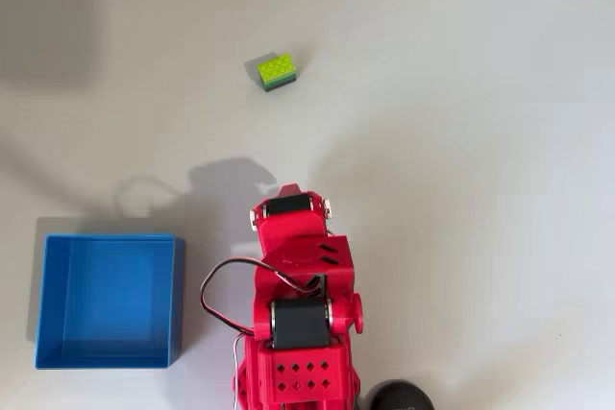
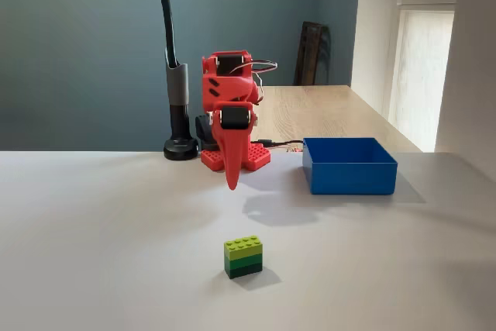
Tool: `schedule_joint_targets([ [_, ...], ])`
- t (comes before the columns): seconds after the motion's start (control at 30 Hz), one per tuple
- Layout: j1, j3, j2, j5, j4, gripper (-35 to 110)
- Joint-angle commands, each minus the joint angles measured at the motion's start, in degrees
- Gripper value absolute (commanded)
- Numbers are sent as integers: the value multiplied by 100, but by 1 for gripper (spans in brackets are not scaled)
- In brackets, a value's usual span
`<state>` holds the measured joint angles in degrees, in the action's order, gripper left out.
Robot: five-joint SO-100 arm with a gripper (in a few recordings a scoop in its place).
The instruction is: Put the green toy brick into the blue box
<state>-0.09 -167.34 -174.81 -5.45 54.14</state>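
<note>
The green toy brick [image 1: 277,71] lies alone on the white table, lime studs up over darker layers; the fixed view has the brick [image 2: 243,256] near the front. The blue box [image 1: 106,300] sits with nothing in it at the lower left of the overhead view, and the box [image 2: 349,176] is right of the arm in the fixed view. My red arm [image 1: 298,285] is folded over its base. My gripper [image 2: 232,182] hangs pointing down just in front of the base, fingers together and holding nothing, well short of the brick.
A black pole on a round base [image 2: 180,149] stands beside the arm's base; the round base [image 1: 399,398] also shows at the overhead view's bottom edge. A wooden table [image 2: 325,114] lies behind. Bare white tabletop [image 1: 461,141] surrounds the brick.
</note>
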Motion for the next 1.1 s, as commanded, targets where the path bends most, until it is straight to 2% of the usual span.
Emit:
schedule_joint_targets([
  [0.0, -35, 1301, 1257, -246, -114, 0],
  [0.13, -18, 2250, 2382, -483, -114, 1],
  [0.23, -9, 2979, 3190, -756, -105, 19],
  [0.57, 62, 5370, 5854, -1556, 483, 36],
  [0.8, 114, 6803, 7295, -1547, 1143, 35],
  [1.07, 211, 7945, 8455, -1512, 1239, 34],
])
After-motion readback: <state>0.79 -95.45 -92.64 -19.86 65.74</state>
